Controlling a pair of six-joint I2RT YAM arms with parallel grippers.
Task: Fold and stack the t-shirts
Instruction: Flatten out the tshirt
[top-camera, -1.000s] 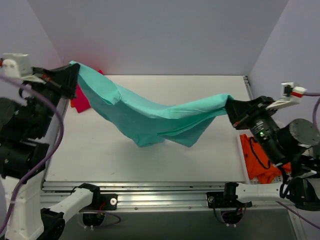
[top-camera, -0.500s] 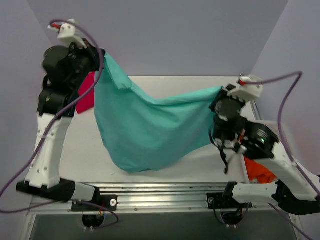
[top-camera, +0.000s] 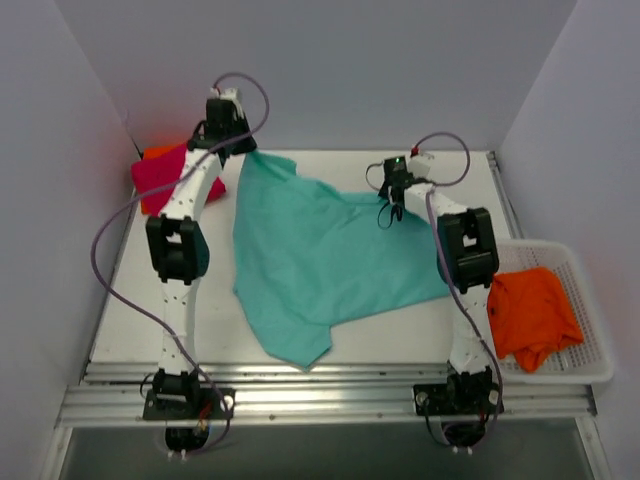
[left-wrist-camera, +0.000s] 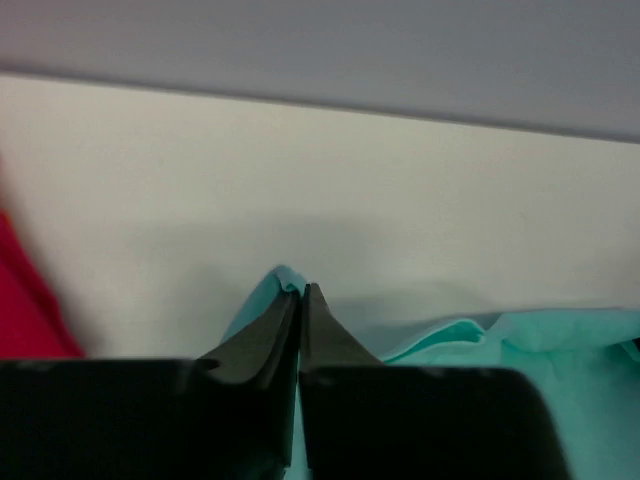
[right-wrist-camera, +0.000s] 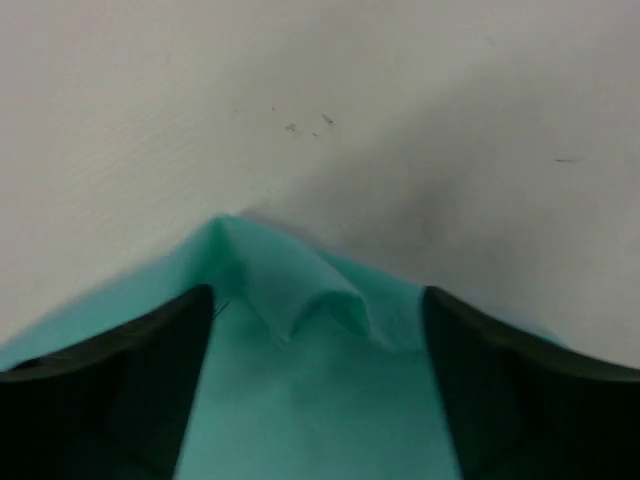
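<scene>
A teal t-shirt (top-camera: 320, 260) lies spread, a little rumpled, across the middle of the table. Both arms reach out to its far edge. My left gripper (top-camera: 241, 151) is at the shirt's far left corner; in the left wrist view its fingertips (left-wrist-camera: 301, 292) press together on a small peak of teal cloth (left-wrist-camera: 275, 280). My right gripper (top-camera: 388, 205) is at the far right corner and stands open, with the teal corner (right-wrist-camera: 300, 290) lying loose on the table between its fingers (right-wrist-camera: 150, 370). A magenta t-shirt (top-camera: 160, 180) lies at the far left.
A white basket (top-camera: 592, 300) at the right edge of the table holds a crumpled orange t-shirt (top-camera: 530, 312). A bit of orange cloth (top-camera: 160, 152) shows behind the magenta one. Grey walls close in the back and sides.
Both arms swung from holding the teal shirt stretched in the air to the far side of the table, laying it down. The right gripper opened and let its corner go.
</scene>
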